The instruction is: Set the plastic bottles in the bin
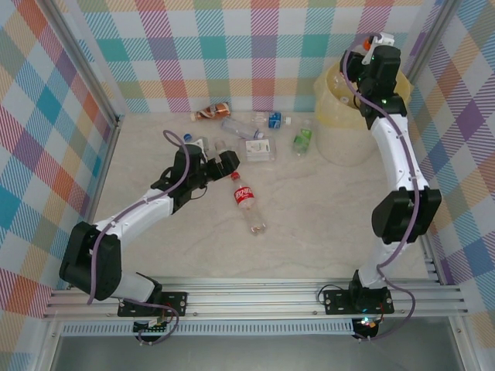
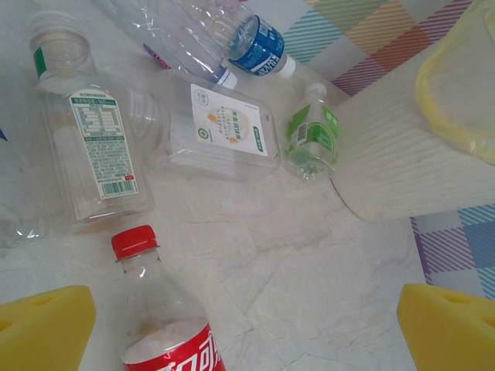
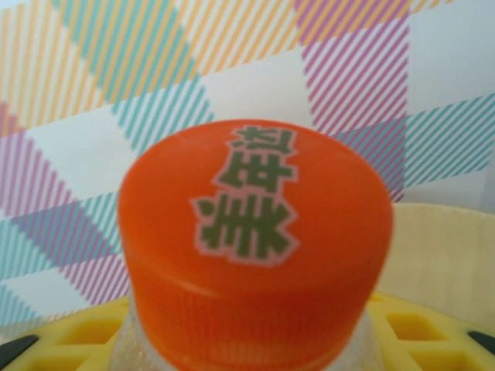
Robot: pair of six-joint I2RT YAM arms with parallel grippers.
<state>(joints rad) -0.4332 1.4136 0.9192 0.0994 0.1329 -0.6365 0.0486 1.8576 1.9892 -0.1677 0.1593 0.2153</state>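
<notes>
Left gripper: over the table, left of centre. On its wrist camera I read the yellow pads as spread wide apart, with nothing between them touching either one.

Red-capped bottle: lies flat just right of that gripper, cap toward the far side. On the left wrist camera its cap sits closer to the left pad.

Far row of plastic bottles, left to right:
- A clear bottle with a green-and-white label, lying down, no cap on its neck.
- A brown-label bottle, farthest back.
- A flat bottle with a white and orange label.
- A blue-label bottle behind the flat bottle.
- A green-label bottle, just beside the bin's wall.

Bin: far right corner, yellowish liner folded over the rim.

Right gripper: above the bin's far rim, clamped on an orange-capped bottle. On the right wrist camera the cap carries green characters and rises between the yellow fingers.
</notes>
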